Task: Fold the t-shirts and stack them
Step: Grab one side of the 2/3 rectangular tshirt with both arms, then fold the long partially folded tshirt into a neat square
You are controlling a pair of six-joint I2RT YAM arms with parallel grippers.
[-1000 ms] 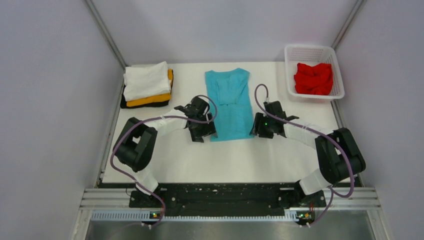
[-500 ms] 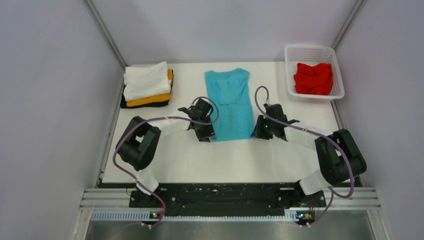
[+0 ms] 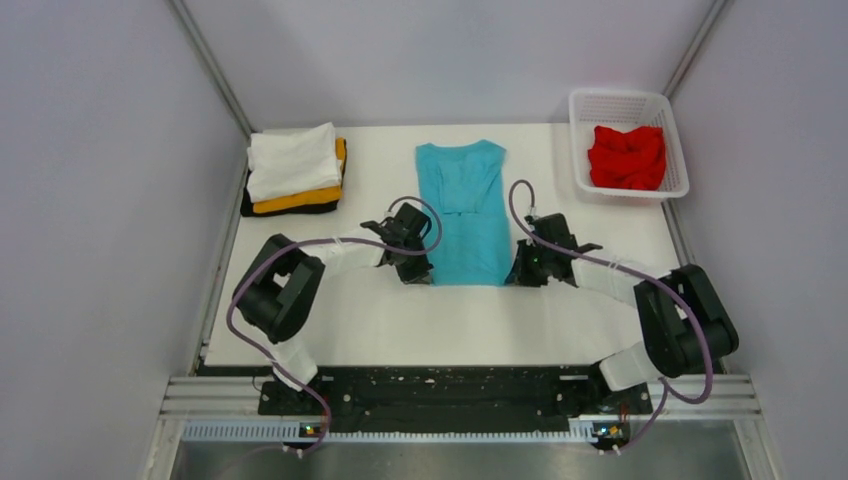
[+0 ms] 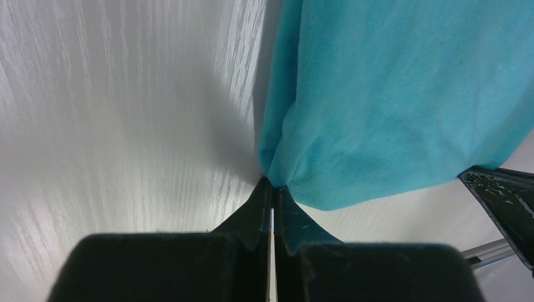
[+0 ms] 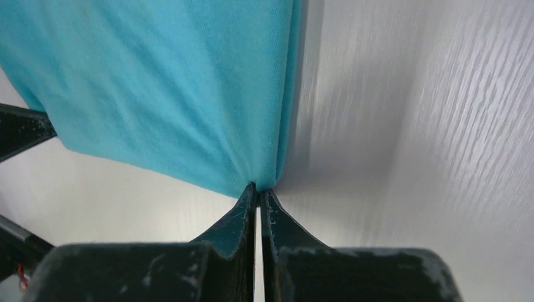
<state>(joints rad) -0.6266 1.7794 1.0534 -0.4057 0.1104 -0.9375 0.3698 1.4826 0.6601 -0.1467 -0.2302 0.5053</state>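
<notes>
Both tools have moved slightly over the last 1 second, and the turquoise t-shirt [image 3: 462, 215] has slid a little nearer and to the right with them. It lies flat in the middle of the white desk [image 3: 450, 330] as a long, narrow shape running away from the arms. The left tool [image 3: 419, 273] sits at the shirt's near left corner and the right tool [image 3: 520, 270] at its near right corner. In each wrist view the 2 fingers are pressed together with only a hairline gap, pinching a corner of turquoise cloth at their tips. At the far left of the desk, a white t-shirt [image 3: 292, 160] lies folded on a yellow-orange t-shirt [image 3: 295, 200], which lies on a black t-shirt [image 3: 246, 205]. A red t-shirt [image 3: 627, 157] is crumpled inside the white mesh basket [image 3: 620, 95] at the far right.
</notes>
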